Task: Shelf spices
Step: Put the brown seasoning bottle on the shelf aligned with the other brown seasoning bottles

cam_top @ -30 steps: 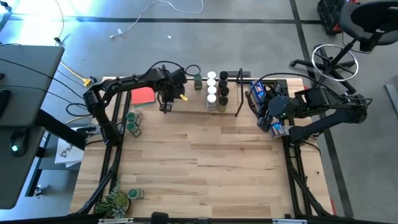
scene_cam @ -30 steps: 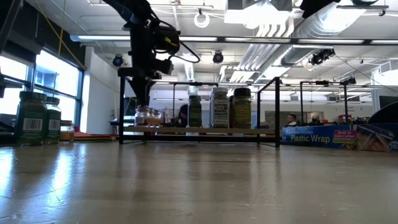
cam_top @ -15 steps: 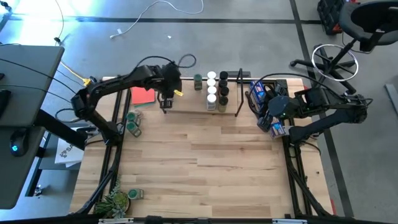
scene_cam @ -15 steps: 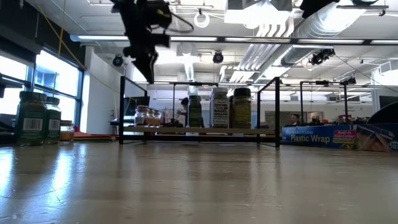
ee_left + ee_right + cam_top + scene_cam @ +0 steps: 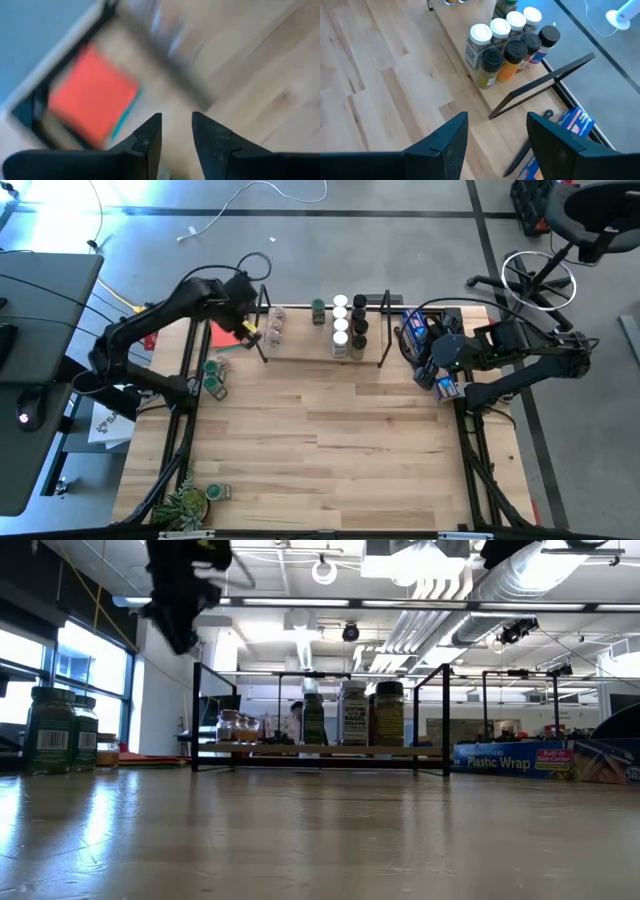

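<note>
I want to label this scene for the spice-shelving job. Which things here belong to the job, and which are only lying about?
Belong to the job:
- shelf
- spice jars on the shelf
- small clear jars on the shelf
- green-lidded jars off the shelf
- jar beside the plant

Only lying about:
- red card
- blue packet
- potted plant

A red card (image 5: 228,333) lies at the tabletop's (image 5: 330,440) far left. A blue packet (image 5: 425,345) lies at the far right; a potted plant (image 5: 185,503) stands at the near left corner.
</note>
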`<action>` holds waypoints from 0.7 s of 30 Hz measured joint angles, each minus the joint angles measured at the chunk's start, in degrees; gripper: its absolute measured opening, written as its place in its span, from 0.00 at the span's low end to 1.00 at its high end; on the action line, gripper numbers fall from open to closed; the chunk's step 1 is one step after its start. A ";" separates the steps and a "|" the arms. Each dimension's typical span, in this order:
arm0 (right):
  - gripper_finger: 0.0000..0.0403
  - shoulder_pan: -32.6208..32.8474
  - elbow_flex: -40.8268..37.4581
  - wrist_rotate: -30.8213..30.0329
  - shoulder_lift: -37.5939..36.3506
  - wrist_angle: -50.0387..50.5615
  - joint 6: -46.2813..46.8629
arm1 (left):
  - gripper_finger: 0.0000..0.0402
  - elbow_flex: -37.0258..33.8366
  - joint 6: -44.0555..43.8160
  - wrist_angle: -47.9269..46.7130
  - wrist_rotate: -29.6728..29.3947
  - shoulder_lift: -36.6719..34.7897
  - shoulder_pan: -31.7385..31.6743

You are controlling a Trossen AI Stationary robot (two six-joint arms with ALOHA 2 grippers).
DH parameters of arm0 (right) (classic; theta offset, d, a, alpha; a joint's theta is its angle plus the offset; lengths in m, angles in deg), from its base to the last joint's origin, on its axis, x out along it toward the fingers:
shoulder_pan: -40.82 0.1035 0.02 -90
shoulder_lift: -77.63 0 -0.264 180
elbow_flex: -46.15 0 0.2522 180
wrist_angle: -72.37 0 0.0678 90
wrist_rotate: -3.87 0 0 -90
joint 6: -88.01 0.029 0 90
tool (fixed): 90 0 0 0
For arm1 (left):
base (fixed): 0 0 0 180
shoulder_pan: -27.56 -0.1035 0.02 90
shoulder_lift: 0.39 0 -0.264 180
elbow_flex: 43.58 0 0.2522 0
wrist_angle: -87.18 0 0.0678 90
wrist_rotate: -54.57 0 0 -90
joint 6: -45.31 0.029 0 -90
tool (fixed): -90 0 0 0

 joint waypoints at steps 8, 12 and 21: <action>0.49 -0.02 0.00 -1.64 0.01 -1.04 -3.07 | 0.46 -9.61 -5.91 -8.79 6.66 0.35 -6.64; 0.49 0.00 0.00 -1.61 0.01 -1.06 -3.02 | 0.58 -13.44 -7.93 -11.32 5.89 0.35 -7.91; 0.49 0.00 0.00 -1.56 0.01 -1.09 -4.09 | 0.64 -12.98 -10.91 -14.44 2.09 -0.44 -7.87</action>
